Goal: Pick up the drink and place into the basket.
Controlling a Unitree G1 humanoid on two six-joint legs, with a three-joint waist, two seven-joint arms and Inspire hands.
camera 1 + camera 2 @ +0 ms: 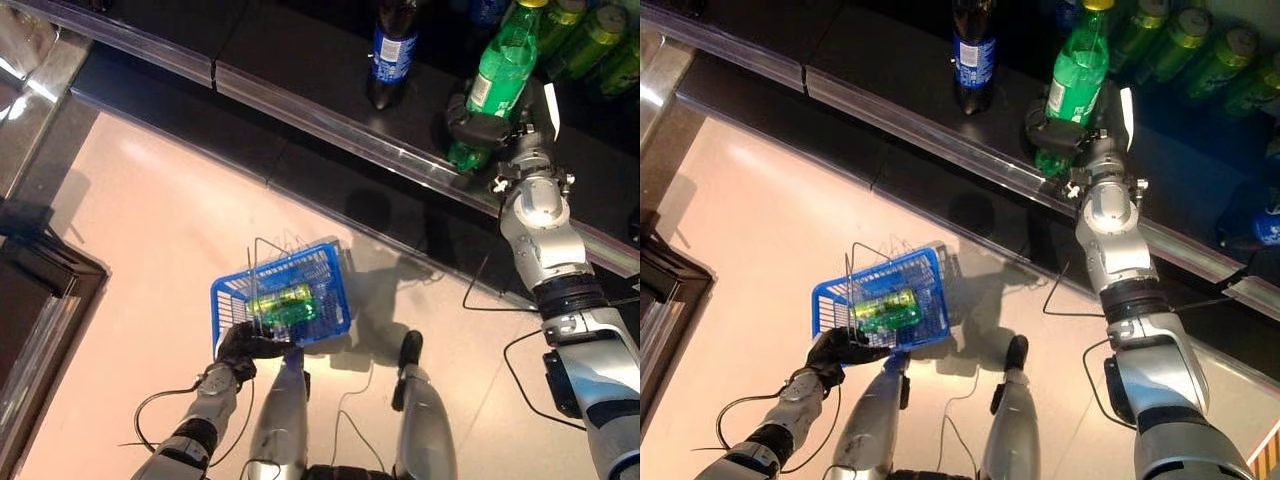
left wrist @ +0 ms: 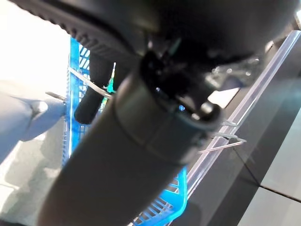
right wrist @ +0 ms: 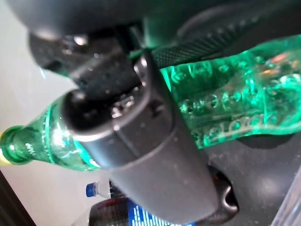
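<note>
R hand [image 1: 478,128] is wrapping its dark fingers round the lower body of the green bottle [image 1: 500,70], up at 1 o'clock on the shelf [image 1: 300,60]. Thumb [image 3: 141,160] is crossing the bottle's middle in the wrist view, so it's a full clamp. The bottle is standing near upright with a slight lean: long axis is running base-to-cap toward 12–1 o'clock, yellow cap [image 1: 532,3] at the far end, base down by the shelf's front rail [image 1: 330,115]. Whether the base is touching the shelf, can't tell.

Just beside it at 11 o'clock a dark cola bottle [image 1: 393,50] w/ blue label is standing on the same black shelf. At 2–3 o'clock green cans [image 1: 590,40] are lying in a row w/ pale ends.

L hand [image 1: 245,345] is sitting low at 7 o'clock, fingers curling round the wire handle [image 2: 89,84] of the blue basket [image 1: 330,290]; a second wire handle [image 1: 270,245] is standing up at the far rim. The basket is hanging over the floor and a green bottle [image 1: 285,303] is lying on its side inside, long axis running roughly 9 to 3 o'clock.

Surface below: pale glossy floor [image 1: 150,230], w/ a dark strip along the shelf base. A dark-framed fixture [image 1: 40,300] is edging in at 9 o'clock.
</note>
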